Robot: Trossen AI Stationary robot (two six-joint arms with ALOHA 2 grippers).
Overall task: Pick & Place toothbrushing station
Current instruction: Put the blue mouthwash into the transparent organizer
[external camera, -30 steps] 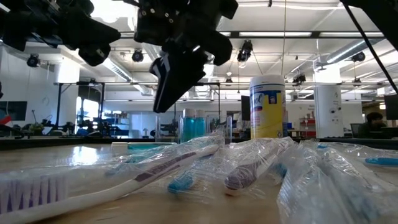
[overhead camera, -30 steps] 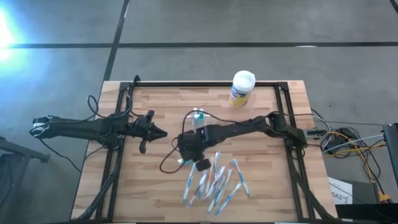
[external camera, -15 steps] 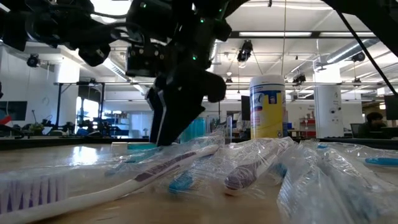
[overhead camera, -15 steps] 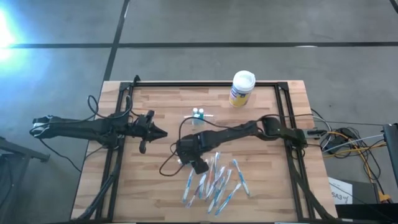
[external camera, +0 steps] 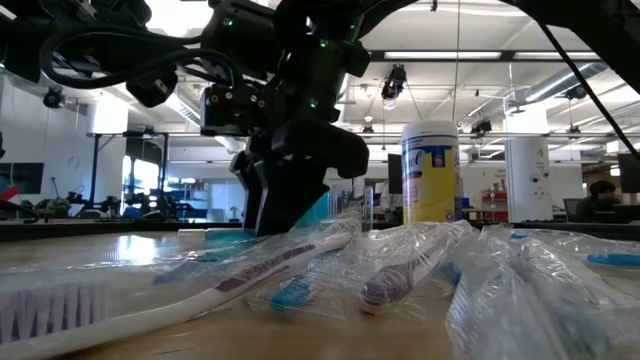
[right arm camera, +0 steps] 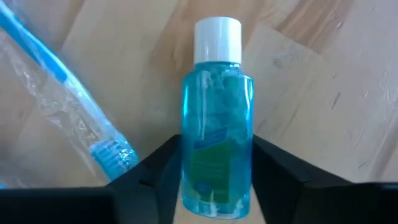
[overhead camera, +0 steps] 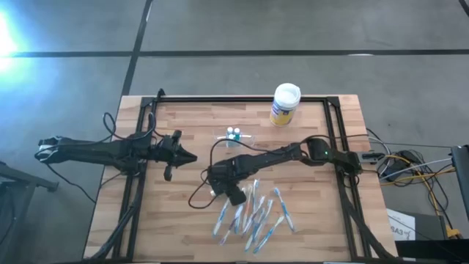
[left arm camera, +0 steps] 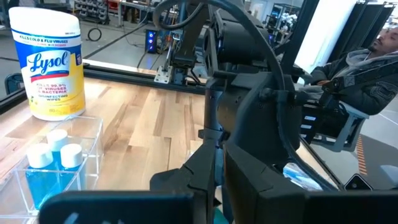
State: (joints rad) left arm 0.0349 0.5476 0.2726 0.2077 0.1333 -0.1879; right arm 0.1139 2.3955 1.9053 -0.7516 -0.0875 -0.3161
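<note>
your left gripper [overhead camera: 192, 157] waits at the left side of the wooden tabletop [overhead camera: 183, 213], high above the boards and clear of every object, its fingers drawn together and holding nothing.

moving right, the toothbrushing station [overhead camera: 234, 135], a clear plastic holder, stands upright near the middle of the tabletop toward its back edge. you can see three blue bottles with white caps standing inside it in the left wrist view [left arm camera: 53, 171].

just in front of the station, your right gripper [overhead camera: 215, 178] is down at the tabletop. its fingers [right arm camera: 283, 171] sit either side of a small blue mouthwash bottle [right arm camera: 217, 130] with a white cap, lying on the wood. you cannot tell whether the fingers are pressing on the bottle.

beside that gripper, toward the front edge, lies a loose pile of wrapped toothbrushes [overhead camera: 253, 213].

farther right, at the back edge, a yellow-and-blue lysol wipes canister [overhead camera: 284, 104] with a white lid stands upright, apart from the station.
</note>
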